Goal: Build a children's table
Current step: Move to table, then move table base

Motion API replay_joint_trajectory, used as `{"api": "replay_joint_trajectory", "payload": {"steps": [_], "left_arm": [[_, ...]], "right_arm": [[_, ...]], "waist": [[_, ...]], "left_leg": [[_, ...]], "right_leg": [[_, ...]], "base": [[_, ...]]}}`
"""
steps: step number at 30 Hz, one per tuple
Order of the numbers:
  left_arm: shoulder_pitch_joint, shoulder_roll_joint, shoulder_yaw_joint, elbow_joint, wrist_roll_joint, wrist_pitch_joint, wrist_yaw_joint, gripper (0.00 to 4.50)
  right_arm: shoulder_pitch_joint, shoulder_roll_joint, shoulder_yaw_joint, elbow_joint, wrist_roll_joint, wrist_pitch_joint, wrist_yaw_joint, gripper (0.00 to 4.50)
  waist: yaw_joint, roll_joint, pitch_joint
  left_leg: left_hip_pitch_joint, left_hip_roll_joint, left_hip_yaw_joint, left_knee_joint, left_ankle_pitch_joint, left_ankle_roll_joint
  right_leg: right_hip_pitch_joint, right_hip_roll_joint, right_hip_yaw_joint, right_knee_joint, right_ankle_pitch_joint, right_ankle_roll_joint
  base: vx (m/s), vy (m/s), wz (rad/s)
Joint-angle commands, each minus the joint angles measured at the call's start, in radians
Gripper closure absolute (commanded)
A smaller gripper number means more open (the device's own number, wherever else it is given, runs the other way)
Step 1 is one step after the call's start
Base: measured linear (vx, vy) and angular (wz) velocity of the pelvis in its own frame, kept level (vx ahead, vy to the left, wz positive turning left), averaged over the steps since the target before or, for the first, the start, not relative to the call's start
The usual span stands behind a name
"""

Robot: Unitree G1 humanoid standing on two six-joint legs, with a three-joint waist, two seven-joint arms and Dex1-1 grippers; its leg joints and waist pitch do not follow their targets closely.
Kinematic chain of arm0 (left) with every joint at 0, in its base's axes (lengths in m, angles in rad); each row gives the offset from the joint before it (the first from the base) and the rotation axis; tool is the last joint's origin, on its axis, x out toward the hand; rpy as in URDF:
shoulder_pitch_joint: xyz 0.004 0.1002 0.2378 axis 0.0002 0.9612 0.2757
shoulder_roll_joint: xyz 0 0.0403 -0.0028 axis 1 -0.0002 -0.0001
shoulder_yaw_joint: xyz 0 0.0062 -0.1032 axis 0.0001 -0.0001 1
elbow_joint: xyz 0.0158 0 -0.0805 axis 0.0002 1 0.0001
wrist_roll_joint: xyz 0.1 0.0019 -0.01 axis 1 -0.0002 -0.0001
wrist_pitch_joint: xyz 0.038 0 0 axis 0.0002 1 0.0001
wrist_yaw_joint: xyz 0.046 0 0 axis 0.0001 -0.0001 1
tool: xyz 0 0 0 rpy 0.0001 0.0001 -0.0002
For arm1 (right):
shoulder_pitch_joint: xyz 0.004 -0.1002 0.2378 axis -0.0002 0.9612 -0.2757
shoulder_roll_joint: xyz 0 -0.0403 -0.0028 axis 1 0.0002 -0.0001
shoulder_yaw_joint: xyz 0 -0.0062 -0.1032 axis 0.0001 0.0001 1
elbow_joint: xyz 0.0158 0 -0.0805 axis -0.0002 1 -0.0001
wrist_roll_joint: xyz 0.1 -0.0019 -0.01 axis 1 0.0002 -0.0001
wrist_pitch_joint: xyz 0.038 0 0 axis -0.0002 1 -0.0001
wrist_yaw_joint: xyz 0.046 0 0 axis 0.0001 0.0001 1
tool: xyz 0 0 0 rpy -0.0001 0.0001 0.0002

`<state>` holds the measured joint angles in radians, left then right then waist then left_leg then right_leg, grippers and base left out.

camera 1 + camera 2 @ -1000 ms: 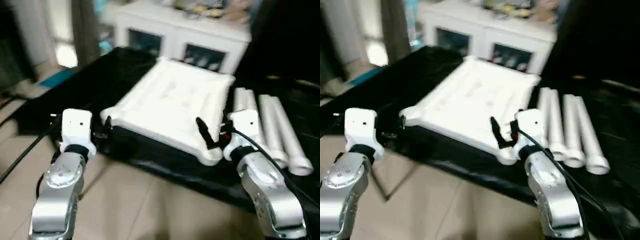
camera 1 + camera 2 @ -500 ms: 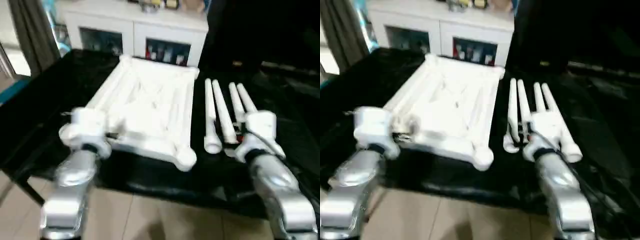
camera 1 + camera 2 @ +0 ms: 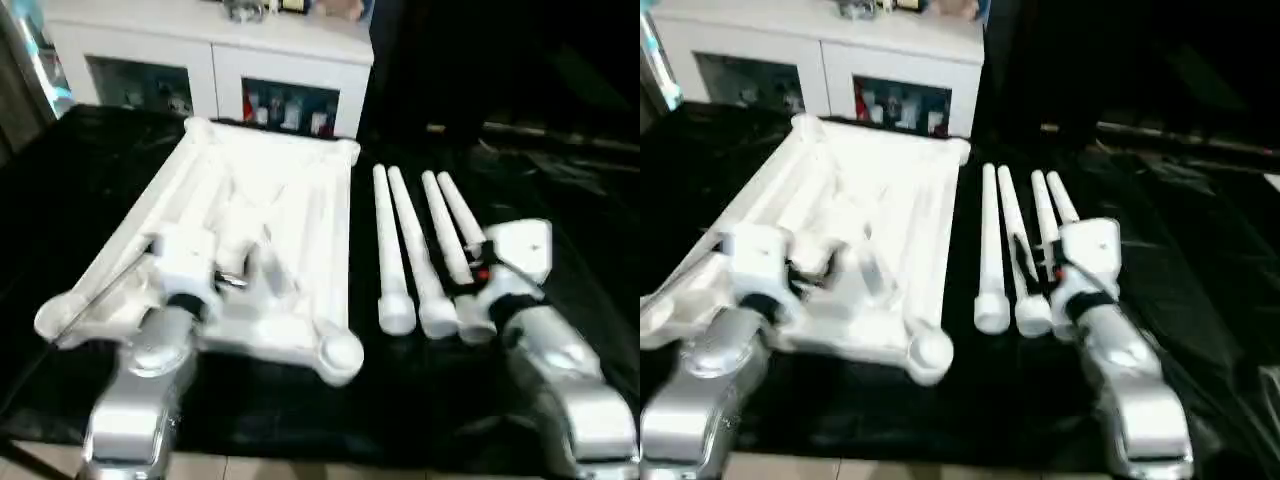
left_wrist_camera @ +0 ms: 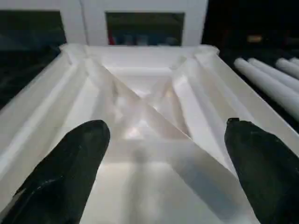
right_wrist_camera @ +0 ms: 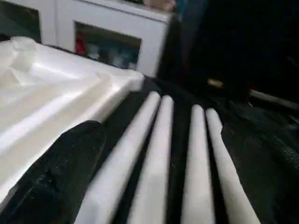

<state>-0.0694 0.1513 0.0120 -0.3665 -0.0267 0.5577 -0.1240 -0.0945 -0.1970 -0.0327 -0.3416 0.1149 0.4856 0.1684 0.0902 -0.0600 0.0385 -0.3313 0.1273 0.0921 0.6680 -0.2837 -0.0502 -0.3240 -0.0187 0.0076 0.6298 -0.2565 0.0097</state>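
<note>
**Inspector:** Since the earlier frames the head camera had swung and dipped, so the whole scene shifted in view. The arms had also come forward over the work. The left gripper [image 4: 163, 163], formerly at the tabletop's near edge, stood over the tabletop [image 3: 260, 220]; the right gripper [image 5: 163, 172], formerly at the tabletop's near right corner, stood over the legs [image 3: 420, 250].

**Assessor:** State of the claws?

**Inspector:** Both stood wide open and held nothing.

**Assessor:** Position of the parts?

**Inspector:** The tabletop lay underside up on the black cloth [image 3: 80, 160], in front of the cabinet [image 3: 230, 80]. The four legs lay side by side just right of the tabletop, apart from it.

**Assessor:** Advice for the step?

**Inspector:** In my judgement, the right gripper should take one leg near its thick end, clear of its neighbours, and carry it to a socket [image 3: 340, 352], kept upright.

**Assessor:** Containers?

**Inspector:** The sockets visible were empty. The cabinet held small items behind glass, not identifiable.
</note>
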Motion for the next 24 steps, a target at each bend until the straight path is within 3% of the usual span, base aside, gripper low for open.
{"api": "replay_joint_trajectory", "payload": {"steps": [1, 2, 3, 4, 5, 6, 7, 8, 9, 10, 11, 12, 13, 14, 15, 16, 17, 18, 20, 21, 22, 24], "left_arm": [[0.009, 0.004, 0.002, 0.007, 0.005, -0.01, -0.004, 0.0], [0.007, 0.004, 0.0, 0.004, 0.006, -0.007, -0.004, 0.0], [0.002, 0.004, -0.004, -0.005, 0.005, -0.003, -0.007, 0.0], [0.0, 0.003, -0.007, -0.012, 0.004, -0.002, -0.008, 0.0], [-0.004, -0.004, 0.002, -0.034, -0.021, -0.005, -0.02, 0.0], [-0.009, -0.014, 0.011, -0.067, -0.053, -0.004, -0.041, 0.0], [-0.015, -0.007, 0.018, -0.08, -0.083, 0.005, -0.07, 0.0], [-0.019, 0.005, 0.021, -0.091, -0.114, 0.008, -0.102, 0.0], [-0.03, 0.031, 0.021, -0.103, -0.161, 0.008, -0.16, 0.0], [-0.038, 0.04, 0.018, -0.108, -0.172, 0.011, -0.176, 0.0], [-0.054, 0.056, 0.013, -0.114, -0.188, 0.017, -0.206, 0.0], [-0.074, 0.085, 0.011, -0.109, -0.211, 0.015, -0.258, 0.0], [-0.078, 0.089, 0.011, -0.104, -0.214, 0.012, -0.266, 0.0], [-0.093, 0.114, 0.009, -0.066, -0.231, -0.015, -0.326, 0.0], [-0.094, 0.123, 0.009, -0.052, -0.237, -0.029, -0.349, 0.0], [-0.097, 0.165, -0.006, -0.016, -0.222, -0.06, -0.405, 0.0], [-0.115, 0.239, -0.038, 0.03, -0.213, -0.092, -0.519, 0.0], [-0.12, 0.267, -0.045, 0.04, -0.217, -0.109, -0.567, 0.0], [-0.137, 0.303, -0.036, 0.061, -0.253, -0.124, -0.643, 0.0], [-0.15, 0.338, -0.044, 0.075, -0.255, -0.13, -0.684, 0.0], [-0.164, 0.374, -0.059, 0.087, -0.25, -0.137, -0.716, 0.0], [-0.188, 0.44, -0.097, 0.111, -0.228, -0.16, -0.791, 0.0]], "right_arm": [[0.012, 0.0, 0.016, -0.004, 0.012, 0.01, 0.008, 0.03], [0.014, -0.002, 0.015, -0.004, 0.012, 0.01, 0.008, 0.03], [0.015, -0.007, 0.012, -0.005, 0.012, 0.007, 0.011, 0.03], [0.018, -0.01, 0.009, -0.005, 0.013, 0.005, 0.015, 0.03], [0.012, -0.016, 0.007, -0.004, 0.017, 0.009, 0.022, 0.03], [0.003, -0.027, -0.001, -0.001, 0.034, 0.01, 0.043, 0.03], [-0.008, -0.032, -0.004, -0.001, 0.057, 0.007, 0.068, 0.03], [-0.018, -0.035, -0.009, -0.004, 0.086, 0.012, 0.1, 0.03], [-0.038, -0.047, -0.023, -0.011, 0.138, 0.037, 0.156, 0.03], [-0.045, -0.055, -0.032, -0.015, 0.158, 0.052, 0.175, 0.03], [-0.06, -0.072, -0.041, -0.016, 0.178, 0.068, 0.201, 0.03], [-0.078, -0.098, -0.042, -0.011, 0.193, 0.075, 0.238, 0.03], [-0.081, -0.103, -0.04, -0.007, 0.193, 0.071, 0.245, 0.03], [-0.088, -0.137, -0.025, 0.02, 0.188, 0.04, 0.297, 0.03], [-0.086, -0.149, -0.018, 0.029, 0.185, 0.028, 0.317, 0.03], [-0.082, -0.186, 0.01, 0.045, 0.159, 0.002, 0.353, 0.03], [-0.095, -0.243, 0.027, 0.063, 0.167, -0.001, 0.43, 0.03], [-0.107, -0.257, 0.021, 0.065, 0.183, 0.01, 0.453, 0.03], [-0.136, -0.272, 0.007, 0.069, 0.226, 0.034, 0.504, 0.03], [-0.152, -0.283, 0.009, 0.074, 0.239, 0.034, 0.535, 0.03], [-0.166, -0.298, 0.012, 0.079, 0.255, 0.04, 0.57, 0.03], [-0.184, -0.333, 0.037, 0.088, 0.275, 0.047, 0.646, 0.03]], "waist": [[-0.037, 0.045, -0.04], [-0.05, 0.025, -0.046], [-0.062, 0.024, -0.044], [-0.061, 0.005, -0.042], [-0.065, -0.006, -0.044], [-0.027, -0.021, -0.044], [-0.01, -0.042, -0.061], [0.0, -0.036, -0.067], [-0.013, -0.005, -0.065], [-0.02, 0.007, -0.064], [-0.025, 0.009, -0.066], [-0.022, 0.02, -0.067], [-0.024, 0.02, -0.057], [-0.016, 0.055, -0.033], [-0.013, 0.041, -0.03], [-0.007, 0.035, -0.032], [0.0, 0.027, -0.019], [-0.002, 0.019, -0.02], [-0.003, 0.032, -0.018], [-0.002, 0.027, -0.02], [-0.001, 0.029, -0.019], [0.0, 0.014, -0.028]], "left_leg": [[0.108, 0.15, -0.05, -0.167, -0.08, -0.111], [0.156, 0.189, -0.055, -0.171, -0.112, -0.079], [0.112, 0.162, -0.109, -0.189, -0.065, 0.149], [0.133, 0.122, -0.06, -0.145, -0.022, 0.278], [0.099, 0.089, -0.033, -0.126, 0.023, 0.303], [-0.019, 0.002, 0.027, -0.06, 0.096, 0.283], [-0.067, 0.018, 0.009, -0.015, 0.141, 0.22], [-0.08, 0.029, -0.003, -0.023, 0.196, 0.177], [-0.054, 0.047, -0.007, -0.08, 0.45, 0.113], [-0.037, 0.05, -0.009, -0.074, 0.503, 0.107], [-0.025, 0.054, -0.011, -0.066, 0.559, 0.101], [0.006, 0.061, -0.013, -0.056, 0.607, 0.076], [-0.001, 0.06, -0.01, -0.066, 0.558, 0.051], [-0.01, 0.058, -0.011, -0.073, 0.505, 0.03], [-0.008, 0.066, -0.003, -0.086, 0.336, 0.007], [-0.008, 0.073, 0.0, -0.1, 0.185, -0.003], [-0.006, 0.069, 0.006, -0.113, 0.078, 0.011], [-0.002, 0.072, 0.011, -0.119, 0.039, 0.021], [-0.007, 0.083, 0.016, -0.127, 0.023, 0.033], [-0.007, 0.088, 0.017, -0.127, 0.013, 0.033], [-0.005, 0.087, 0.018, -0.129, 0.0, 0.035], [-0.003, 0.089, 0.027, -0.13, 0.008, 0.047]], "right_leg": [[-0.064, -0.012, -0.005, 0.006, -0.22, -0.094], [-0.096, -0.039, -0.02, 0.038, -0.172, -0.074], [-0.072, -0.066, -0.042, 0.049, -0.058, -0.037], [-0.096, -0.092, -0.038, 0.004, 0.021, -0.076], [-0.06, -0.105, -0.026, -0.022, 0.08, -0.105], [0.057, -0.155, 0.046, -0.076, 0.116, -0.199], [0.111, -0.209, 0.095, -0.075, 0.24, -0.286], [0.125, -0.207, 0.087, -0.046, 0.403, -0.313], [0.068, -0.098, 0.008, 0.024, 0.79, -0.29], [0.046, -0.082, -0.003, 0.026, 0.787, -0.272], [0.035, -0.074, -0.008, 0.025, 0.762, -0.259], [0.009, -0.071, -0.009, 0.014, 0.664, -0.24], [0.011, -0.077, -0.003, 0.002, 0.568, -0.232], [0.001, -0.082, -0.005, 0.001, 0.515, -0.233], [0.009, -0.091, 0.0, -0.023, 0.38, -0.229], [0.021, -0.104, 0.001, -0.035, 0.261, -0.237], [0.019, -0.103, 0.006, -0.046, 0.151, -0.227], [0.02, -0.108, 0.008, -0.052, 0.101, -0.223], [0.016, -0.122, 0.009, -0.054, 0.048, -0.234], [0.015, -0.125, 0.007, -0.054, 0.026, -0.241], [0.011, -0.124, 0.006, -0.055, 0.009, -0.242], [0.011, -0.123, 0.004, -0.057, -0.016, -0.235]], "base": [[0.141, 0.048, -0.56], [0.141, 0.048, -0.56], [0.137, -0.002, -0.36], [0.103, -0.026, -0.01], [0.103, -0.026, -0.01], [0.081, -0.023, 0.13], [0.062, -0.017, 0.07], [0.062, -0.017, 0.07], [0.052, -0.011, 0.0], [0.0, 0.0, 0.0], [0.0, 0.0, 0.0], [0.0, 0.0, 0.0], [0.0, 0.0, 0.0], [0.0, 0.0, 0.0], [0.0, 0.0, 0.0], [-0.077, -0.002, 0.05], [-0.077, -0.002, 0.05], [-0.078, -0.018, 0.06], [-0.067, -0.032, 0.03], [-0.058, -0.031, 0.0], [-0.055, -0.033, 0.0], [-0.028, -0.016, 0.0]]}}
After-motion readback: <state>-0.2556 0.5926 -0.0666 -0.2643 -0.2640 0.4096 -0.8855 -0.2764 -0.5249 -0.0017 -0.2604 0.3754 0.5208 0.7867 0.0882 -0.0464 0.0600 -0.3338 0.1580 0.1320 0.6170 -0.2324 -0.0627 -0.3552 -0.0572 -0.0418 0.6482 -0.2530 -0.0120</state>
